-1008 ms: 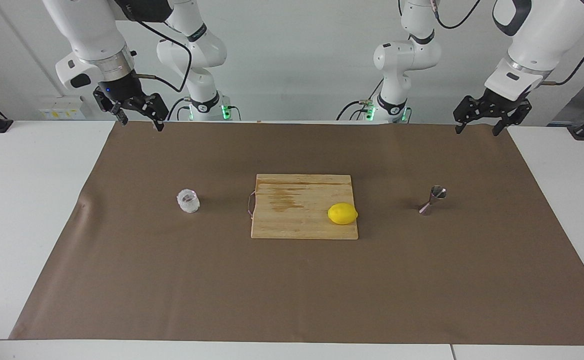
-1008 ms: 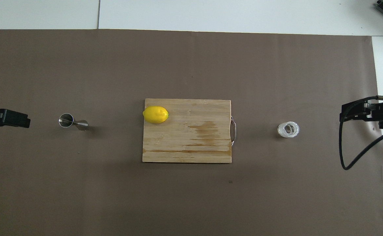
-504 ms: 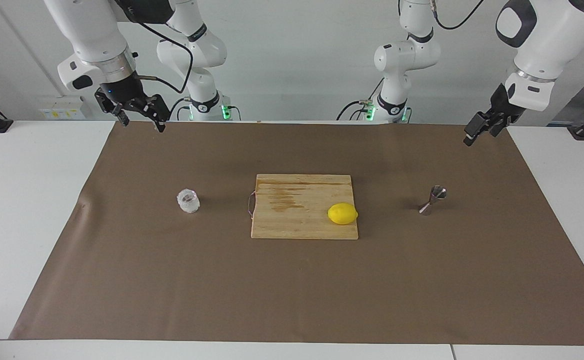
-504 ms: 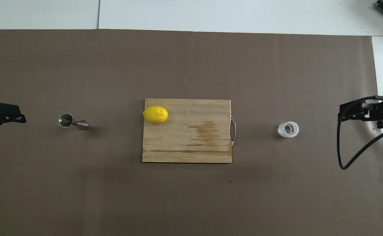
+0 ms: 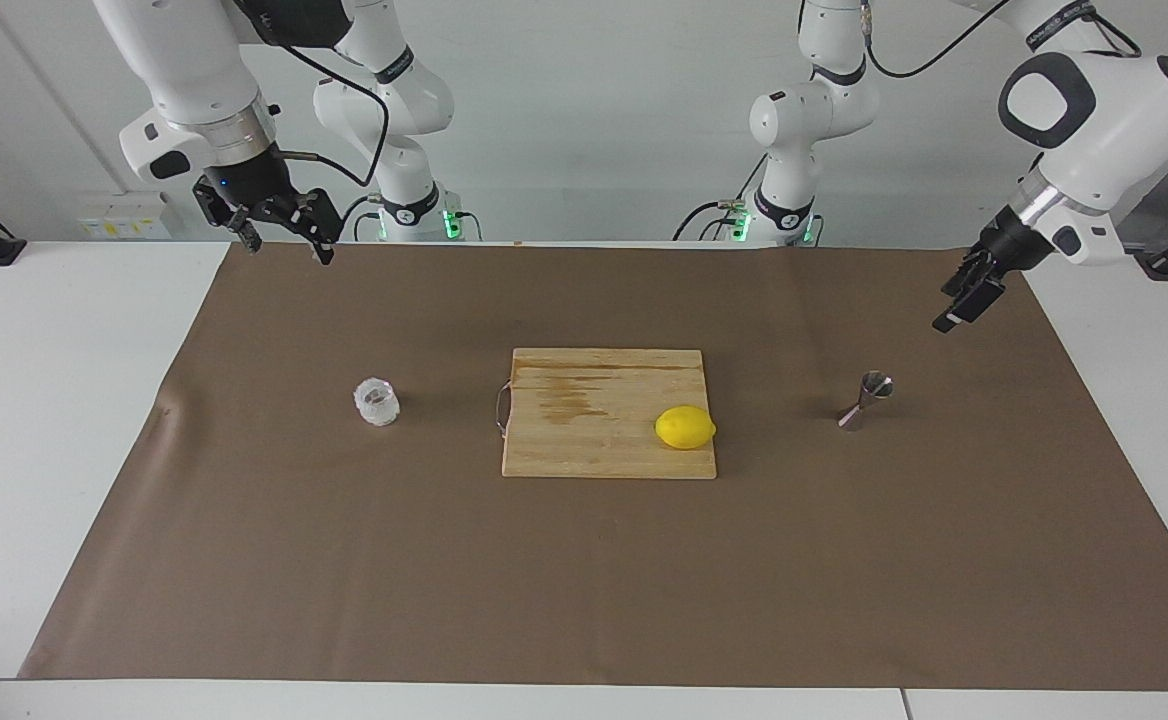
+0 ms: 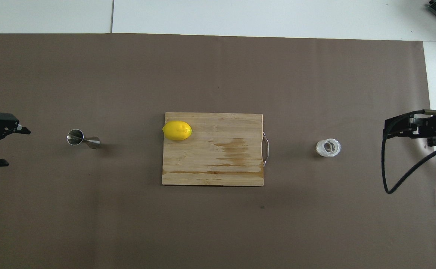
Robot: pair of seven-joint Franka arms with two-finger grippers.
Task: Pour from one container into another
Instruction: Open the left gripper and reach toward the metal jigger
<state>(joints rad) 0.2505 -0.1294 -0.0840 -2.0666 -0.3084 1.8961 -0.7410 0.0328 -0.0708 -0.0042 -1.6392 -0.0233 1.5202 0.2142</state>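
The clear faceted glass cup [image 5: 376, 402] [image 6: 328, 148] stands on the brown mat toward the right arm's end of the table. The silver hourglass jigger [image 5: 864, 400] [image 6: 83, 138] stands on the mat toward the left arm's end. My left gripper [image 5: 959, 308] [image 6: 18, 147] hangs open above the mat, beside the jigger on the table-end side, with nothing between its fingers. My right gripper [image 5: 287, 250] [image 6: 401, 129] is open and empty, high over the mat's edge at the right arm's end, well apart from the cup.
A wooden cutting board [image 5: 584, 440] [image 6: 218, 168] with a metal handle lies in the middle of the mat, between cup and jigger. A lemon [image 5: 685, 428] [image 6: 177, 130] rests on the board's corner toward the jigger. A black cable loops off the right wrist.
My left gripper has come down and turned, and now hangs lower and closer to the jigger. The right gripper has shifted only slightly. Cup, jigger, board and lemon have not moved.
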